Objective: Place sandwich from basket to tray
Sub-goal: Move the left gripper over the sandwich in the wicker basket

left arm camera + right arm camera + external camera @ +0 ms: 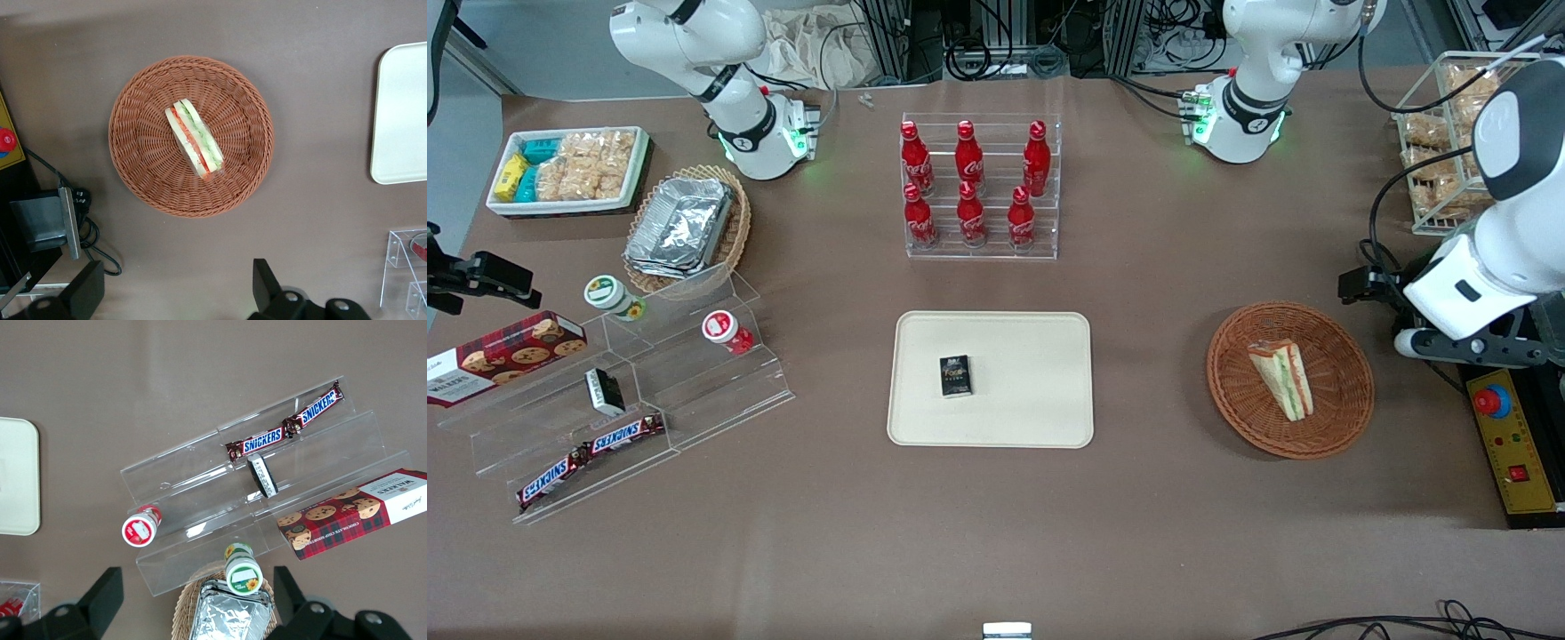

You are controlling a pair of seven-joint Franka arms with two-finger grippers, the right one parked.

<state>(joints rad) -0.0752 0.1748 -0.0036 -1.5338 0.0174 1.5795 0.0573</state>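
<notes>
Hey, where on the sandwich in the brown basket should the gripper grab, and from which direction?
Come straight down from above. The sandwich lies in the middle of the shallow basket, filling edge up, so close the fingers across the two bread faces near mid-length, probably not at the narrow tip. The gripper is open, off to the side of the basket, not yet over it.

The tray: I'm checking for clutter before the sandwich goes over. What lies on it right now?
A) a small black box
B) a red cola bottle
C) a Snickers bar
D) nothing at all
A: a small black box lies on the beige tray, while the sandwich is in the reddish-brown basket and the open claw hovers above, clear of it.
</notes>
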